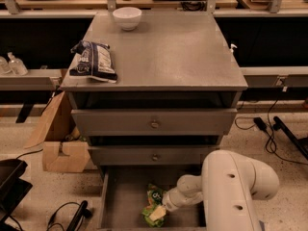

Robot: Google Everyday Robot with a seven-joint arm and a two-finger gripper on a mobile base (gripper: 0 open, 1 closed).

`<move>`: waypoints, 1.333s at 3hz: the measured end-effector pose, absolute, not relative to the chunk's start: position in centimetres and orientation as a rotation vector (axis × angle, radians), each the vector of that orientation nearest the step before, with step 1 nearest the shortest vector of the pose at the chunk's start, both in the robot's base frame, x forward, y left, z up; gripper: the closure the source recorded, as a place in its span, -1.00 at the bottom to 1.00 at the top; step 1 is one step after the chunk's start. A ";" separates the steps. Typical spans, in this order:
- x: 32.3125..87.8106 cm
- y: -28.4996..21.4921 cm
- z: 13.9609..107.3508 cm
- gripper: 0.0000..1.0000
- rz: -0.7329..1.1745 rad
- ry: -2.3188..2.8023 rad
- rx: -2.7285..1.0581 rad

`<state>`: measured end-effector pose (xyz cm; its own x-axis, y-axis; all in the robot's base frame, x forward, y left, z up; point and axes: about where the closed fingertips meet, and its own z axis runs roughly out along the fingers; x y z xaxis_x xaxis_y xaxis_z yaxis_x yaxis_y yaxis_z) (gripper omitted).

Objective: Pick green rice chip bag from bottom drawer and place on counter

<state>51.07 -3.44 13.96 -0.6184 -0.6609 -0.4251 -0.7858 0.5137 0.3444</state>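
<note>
The green rice chip bag [154,203] lies crumpled on the floor of the open bottom drawer [122,201], near its middle front. My gripper [161,210] reaches into the drawer from the right, at the end of the white arm [236,186], and is right at the bag's right side, touching it. The counter [163,52] is the flat grey top of the cabinet above.
A dark blue-and-white striped bag [94,61] lies at the counter's left edge and a white bowl [127,17] stands at its back. The two upper drawers [154,124] are closed. A cardboard box [60,138] and cables lie on the floor to the left.
</note>
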 end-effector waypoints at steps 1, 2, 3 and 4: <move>51.1 -3.4 14.1 0.67 0.756 2.517 -1.228; 51.1 -3.4 14.2 1.00 0.756 2.517 -1.228; 50.7 -3.0 14.8 1.00 0.787 2.485 -1.246; 49.3 -3.9 18.3 1.00 0.853 2.413 -1.257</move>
